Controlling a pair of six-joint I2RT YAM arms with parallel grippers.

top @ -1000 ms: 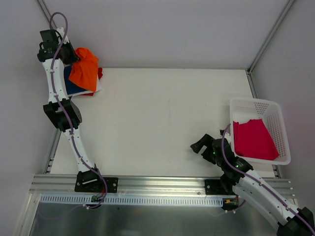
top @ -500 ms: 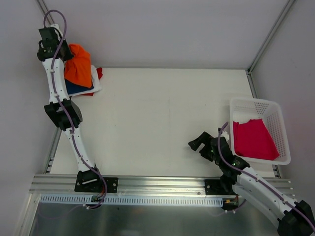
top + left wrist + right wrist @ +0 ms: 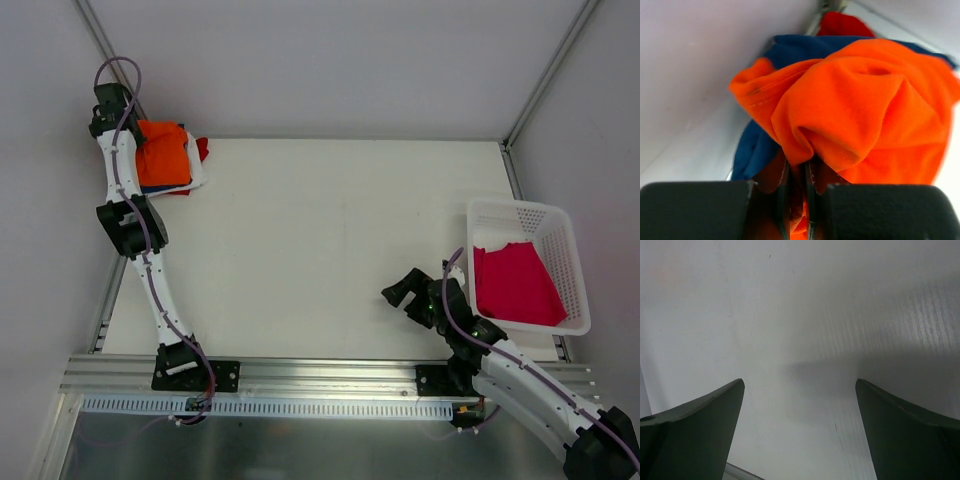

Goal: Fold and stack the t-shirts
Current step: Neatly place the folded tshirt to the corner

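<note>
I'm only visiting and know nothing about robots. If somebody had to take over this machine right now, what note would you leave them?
Left tool: shut on the bright orange cloth t-shirt, bunched over the stack at the table's far left corner.
Right tool: open, empty, above bare table beside the white plastic lattice basket.
Done: navy blue t-shirt and red t-shirt lie stacked under the orange one.
Left: release and tidy the orange one, then fold and stack the magenta-pink t-shirt lying in the basket.
</note>
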